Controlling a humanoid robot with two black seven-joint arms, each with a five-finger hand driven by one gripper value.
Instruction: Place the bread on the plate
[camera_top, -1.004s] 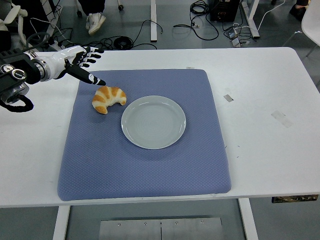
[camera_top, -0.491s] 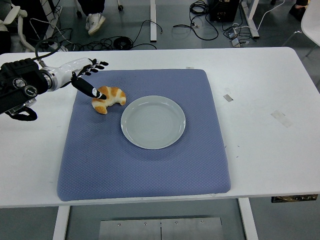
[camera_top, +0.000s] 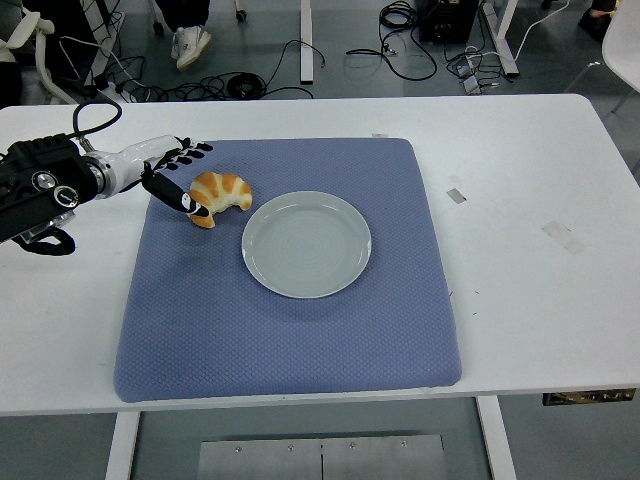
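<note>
A golden croissant (camera_top: 222, 196) lies on the blue mat (camera_top: 290, 330), just left of the empty pale grey plate (camera_top: 306, 243). My left hand (camera_top: 178, 175) reaches in from the left edge and sits right beside the croissant's left end. Its fingers are spread; the thumb tip touches or nearly touches the croissant's near-left tip, and the other fingers point past its far side. The hand holds nothing. My right arm does not show.
The mat covers the middle of the white table (camera_top: 530, 200). Small tape marks (camera_top: 562, 236) lie on the table right of the mat. Cables and chair legs sit on the floor beyond the far edge.
My left hand has dropped lower and drawn nearer, from above the croissant's far-left side to its left end. The croissant and plate have not moved.
</note>
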